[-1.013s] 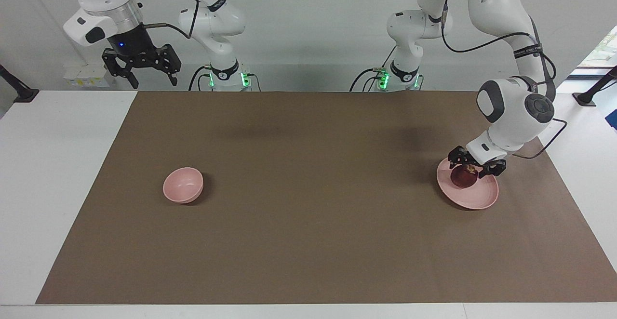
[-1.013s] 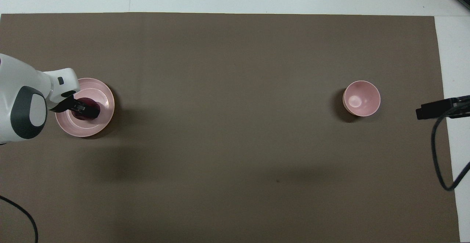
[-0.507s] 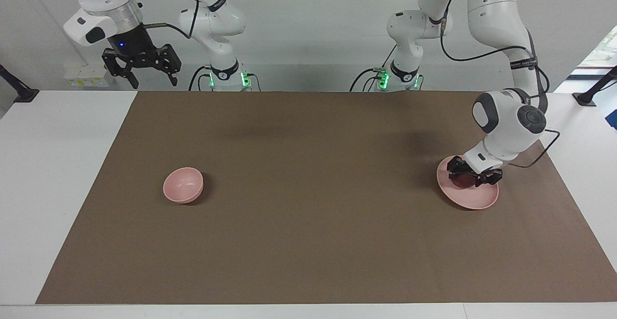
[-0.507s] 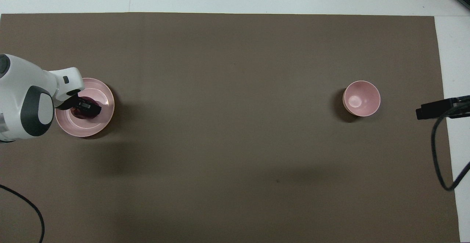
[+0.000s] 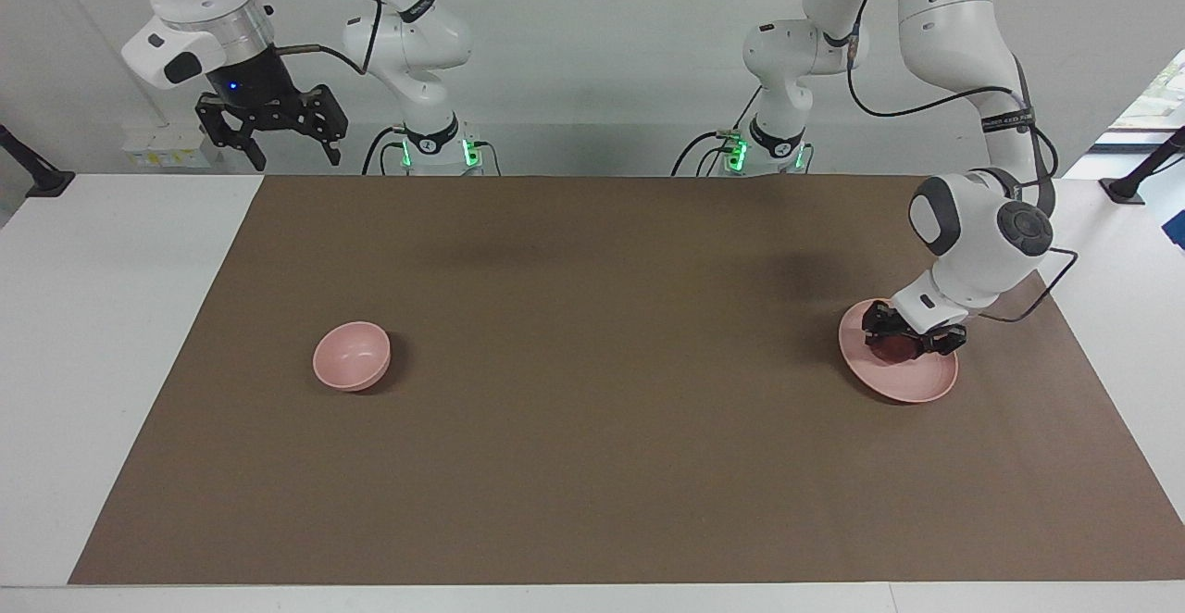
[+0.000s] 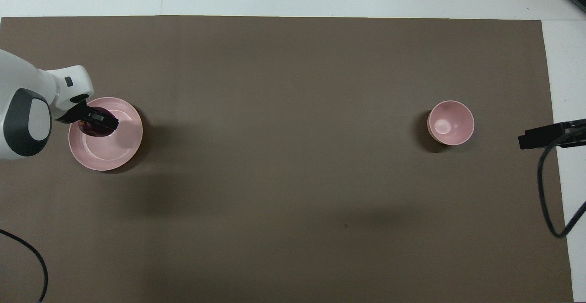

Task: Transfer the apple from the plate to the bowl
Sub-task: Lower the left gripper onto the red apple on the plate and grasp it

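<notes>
The dark red apple is between the fingers of my left gripper, which is closing on it. The gripper has it low over the pale pink plate, toward the rim at the left arm's end of the table. In the overhead view the apple shows under the left gripper, and the plate's middle is bare. The small deep pink bowl stands empty toward the right arm's end of the table; it also shows in the overhead view. My right gripper waits open, high above the table's edge at its own end.
A brown mat covers most of the white table. A black cable hangs at the right arm's end. Another cable lies near the left arm's corner.
My left gripper was already around the apple and has begun to close on it. It shifted with the apple from the plate's middle toward the rim. The right arm has not moved.
</notes>
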`<act>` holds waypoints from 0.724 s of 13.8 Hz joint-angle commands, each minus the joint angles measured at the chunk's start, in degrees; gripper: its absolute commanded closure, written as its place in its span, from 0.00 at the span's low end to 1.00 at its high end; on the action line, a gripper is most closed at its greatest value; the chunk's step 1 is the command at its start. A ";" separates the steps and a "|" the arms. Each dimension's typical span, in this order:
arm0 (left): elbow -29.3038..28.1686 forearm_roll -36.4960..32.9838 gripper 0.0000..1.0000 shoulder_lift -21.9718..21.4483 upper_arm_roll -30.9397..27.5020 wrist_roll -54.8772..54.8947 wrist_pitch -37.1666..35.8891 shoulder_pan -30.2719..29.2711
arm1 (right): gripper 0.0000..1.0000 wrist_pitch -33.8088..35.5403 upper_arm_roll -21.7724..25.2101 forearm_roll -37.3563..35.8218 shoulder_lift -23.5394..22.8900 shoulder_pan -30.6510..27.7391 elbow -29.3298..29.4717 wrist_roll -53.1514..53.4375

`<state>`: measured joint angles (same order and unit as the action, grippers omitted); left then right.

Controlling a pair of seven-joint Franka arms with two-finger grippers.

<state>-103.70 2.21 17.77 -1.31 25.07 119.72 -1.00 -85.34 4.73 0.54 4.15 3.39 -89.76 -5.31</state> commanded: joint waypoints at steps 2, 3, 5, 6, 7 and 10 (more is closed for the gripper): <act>3.67 -0.10 1.00 -2.20 0.34 -8.96 -6.33 2.04 | 0.00 -0.09 -0.25 0.42 0.95 -0.58 -0.94 -1.64; 4.55 -0.10 1.00 -2.64 0.34 -11.95 -7.38 2.92 | 0.00 -0.09 -0.25 0.42 0.95 -0.58 -0.94 -1.64; 5.70 -0.10 1.00 -3.00 0.34 -17.05 -9.23 4.42 | 0.00 -0.09 -0.25 0.42 0.95 -0.58 -0.94 -1.64; 5.70 -0.10 1.00 -3.09 0.34 -18.90 -9.33 5.29 | 0.00 -0.09 -0.25 0.42 0.95 -0.58 -0.94 -1.64; 5.70 -0.18 1.00 -3.26 0.25 -19.96 -9.68 6.08 | 0.00 -0.09 -0.25 0.42 0.95 -0.58 -0.94 -1.64; 6.66 -0.19 1.00 -3.79 0.25 -20.41 -15.03 6.36 | 0.00 -0.09 -0.25 0.42 0.95 -0.58 -0.94 -1.64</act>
<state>-98.29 2.22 14.69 -0.25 5.64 108.54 4.79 -85.34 4.73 0.54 4.15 3.39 -89.76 -5.31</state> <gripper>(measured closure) 0.233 0.000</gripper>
